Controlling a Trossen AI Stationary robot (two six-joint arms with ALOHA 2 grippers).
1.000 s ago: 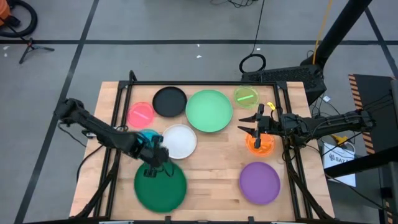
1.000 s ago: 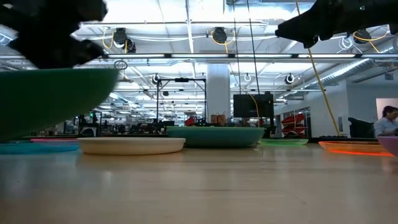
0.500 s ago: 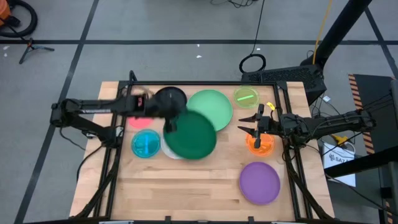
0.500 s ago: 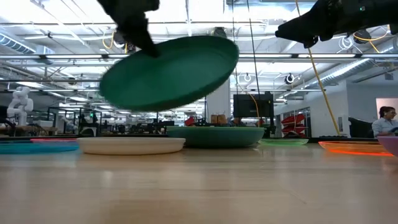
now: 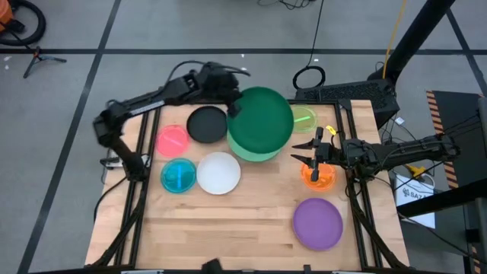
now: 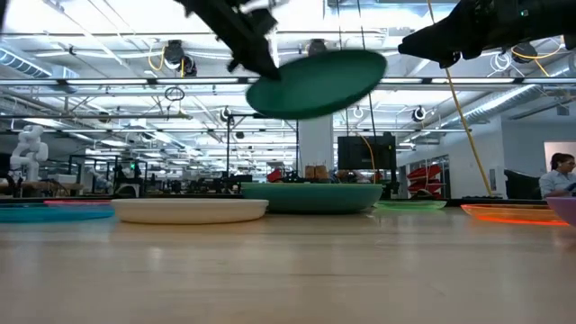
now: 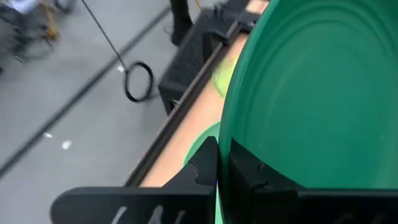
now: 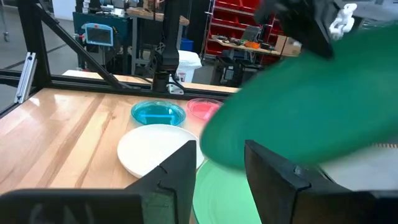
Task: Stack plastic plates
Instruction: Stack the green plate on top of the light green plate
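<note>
My left gripper [image 5: 230, 106] is shut on the large dark green plate [image 5: 262, 114] and holds it in the air over the mint plate [image 5: 257, 152] at the table's far side. The low view shows the green plate [image 6: 315, 83] tilted, well above the table. My right gripper [image 5: 300, 153] hangs open and still above the orange plate [image 5: 318, 176] on the right. Flat on the table lie the black [image 5: 207, 124], pink [image 5: 172, 140], blue [image 5: 178, 176], white [image 5: 218, 173], lime [image 5: 303, 118] and purple [image 5: 318, 223] plates. My left gripper pinches the dark green plate's rim [image 7: 222, 177] between its two fingers [image 7: 202, 165], one on each face. In the high view the fingers come at it from the table's left. The plate is lifted clear, tilted, reaching away from the fingers toward the right.
A dark metal frame [image 5: 243, 101] runs along the table's far and side edges. Bare wood [image 5: 243, 221] lies open at the near middle. A person [image 6: 560, 175] stands in the room far behind the table.
My left gripper has carried the dark green plate from the table's near left, up and across over the white plate, to the far side above the mint plate. The plate has risen well clear of the table and stays tilted. The blue and white plates are uncovered again.
</note>
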